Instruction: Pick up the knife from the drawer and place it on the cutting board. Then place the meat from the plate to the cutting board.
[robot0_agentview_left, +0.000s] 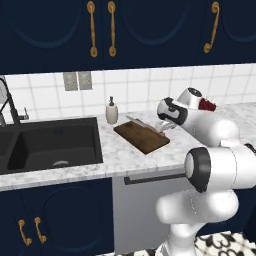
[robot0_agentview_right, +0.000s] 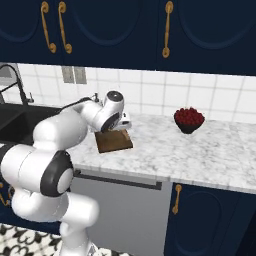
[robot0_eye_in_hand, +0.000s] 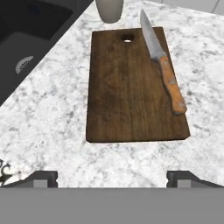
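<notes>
The dark brown cutting board (robot0_eye_in_hand: 127, 87) lies on the marble counter, also seen from the base cameras (robot0_agentview_left: 141, 137) (robot0_agentview_right: 114, 141). The knife (robot0_eye_in_hand: 162, 63) rests along the board's right side, wooden handle toward me, blade tip past the far edge; from the left base it shows on the board's far side (robot0_agentview_left: 142, 123). My gripper (robot0_eye_in_hand: 113, 179) hovers above the board's near end, open, nothing between its fingertips (robot0_eye_in_hand: 46, 177). The hand also shows over the board (robot0_agentview_left: 167, 125) (robot0_agentview_right: 124, 122). The drawer, the plate and the meat are out of view.
A black sink (robot0_agentview_left: 50, 142) lies left of the board, with a soap dispenser (robot0_agentview_left: 111, 111) behind the board's far corner. A dark bowl of red fruit (robot0_agentview_right: 189, 119) stands on the counter to the right. Navy cabinets hang above.
</notes>
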